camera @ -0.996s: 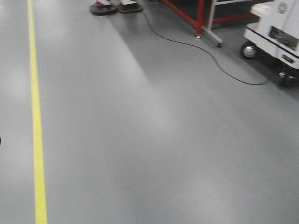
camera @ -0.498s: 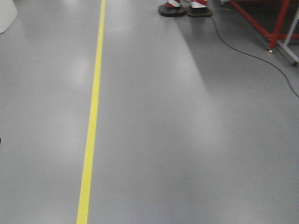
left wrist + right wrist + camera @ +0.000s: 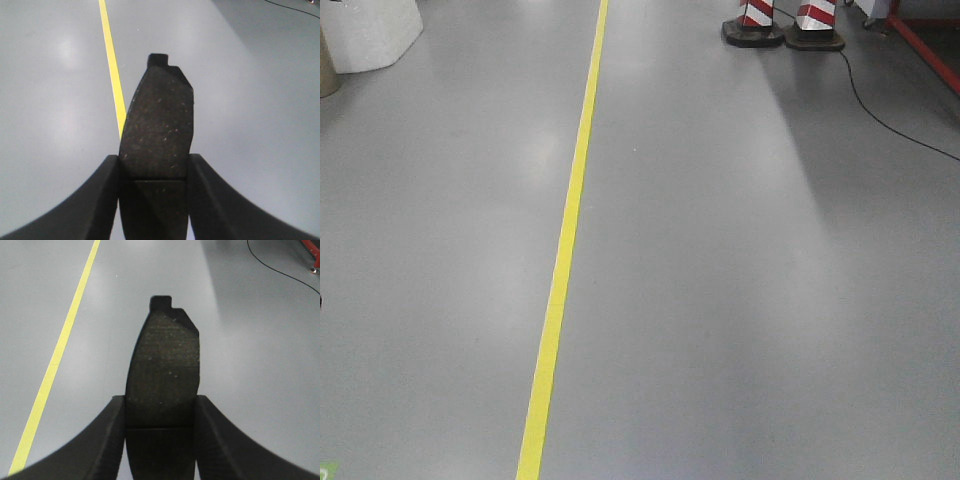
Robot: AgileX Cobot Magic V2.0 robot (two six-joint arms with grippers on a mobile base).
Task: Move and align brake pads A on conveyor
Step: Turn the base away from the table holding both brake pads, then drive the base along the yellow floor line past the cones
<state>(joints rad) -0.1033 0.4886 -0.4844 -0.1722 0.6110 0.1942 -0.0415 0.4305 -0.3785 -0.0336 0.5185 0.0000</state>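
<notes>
The front view has swung since a second ago. The yellow floor line [image 3: 565, 260] has slid from the left edge to near the middle, now running from about 12 o'clock down to 6 o'clock. The white cart that sat at 2 o'clock has dropped out of view. The red-and-white striped posts [image 3: 782, 22] have drifted across to 1 o'clock. So I read the base as turning or travelling, not parked at a station.

On the left wrist view, my left end effector [image 3: 155, 167] is clamped on the first brake pad [image 3: 157, 125]. Both fingers press its long edges and the pad sticks out ahead, notched tip up at 12 o'clock, its groove right at the finger line. It's the same story on the right: the right end effector [image 3: 161, 407] is closed tight on the second brake pad [image 3: 164, 355], held the same way.

Below both pads there is only grey floor [image 3: 740, 300]. A black cable [image 3: 890, 115] trails off at 2 o'clock, a bit of red frame [image 3: 925, 45] sits in the far corner, and a white block [image 3: 370, 30] at 11 o'clock. There's no conveyor in any view, and no worktop either.

My call on progress: the pick-up is done for these two pads and I'm mid-carry. Still to come are reaching the conveyor, setting both down and lining them up. The other pads are out of sight, so I can't say whether they're placed or waiting.
</notes>
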